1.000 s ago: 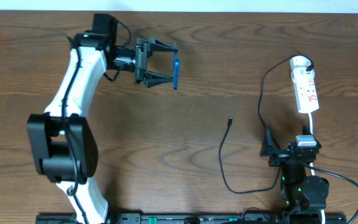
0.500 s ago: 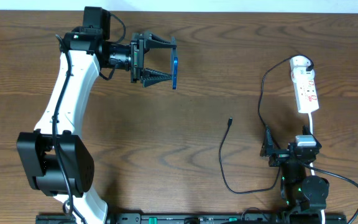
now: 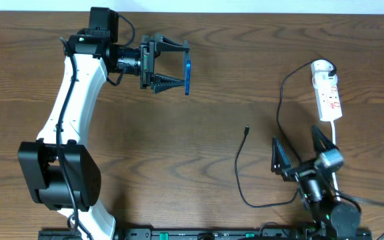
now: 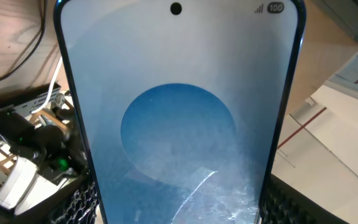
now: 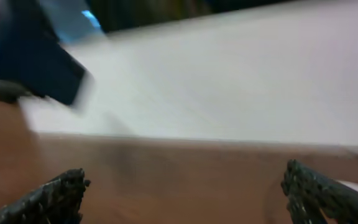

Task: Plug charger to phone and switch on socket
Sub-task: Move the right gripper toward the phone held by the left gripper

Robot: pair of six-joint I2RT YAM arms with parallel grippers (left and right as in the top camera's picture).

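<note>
My left gripper (image 3: 181, 69) is shut on the phone (image 3: 188, 77) and holds it on edge above the far middle of the table. In the left wrist view the phone's light-blue screen (image 4: 179, 118) fills the frame between my fingers. The charger's thin black cable (image 3: 240, 175) lies on the table at the right, its connector tip (image 3: 247, 130) pointing up. The white socket strip (image 3: 328, 93) lies at the far right with the cable plugged in at its top end. My right gripper (image 3: 299, 143) is open and empty near the front right, beside the cable. Its wrist view is blurred.
The socket's white cord (image 3: 336, 143) runs down past my right gripper. A black rail (image 3: 179, 235) lines the front edge of the wooden table (image 3: 179, 153).
My right gripper has lifted from its tucked pose. My left arm shifted slightly back and left a second ago, then held still with the phone.
</note>
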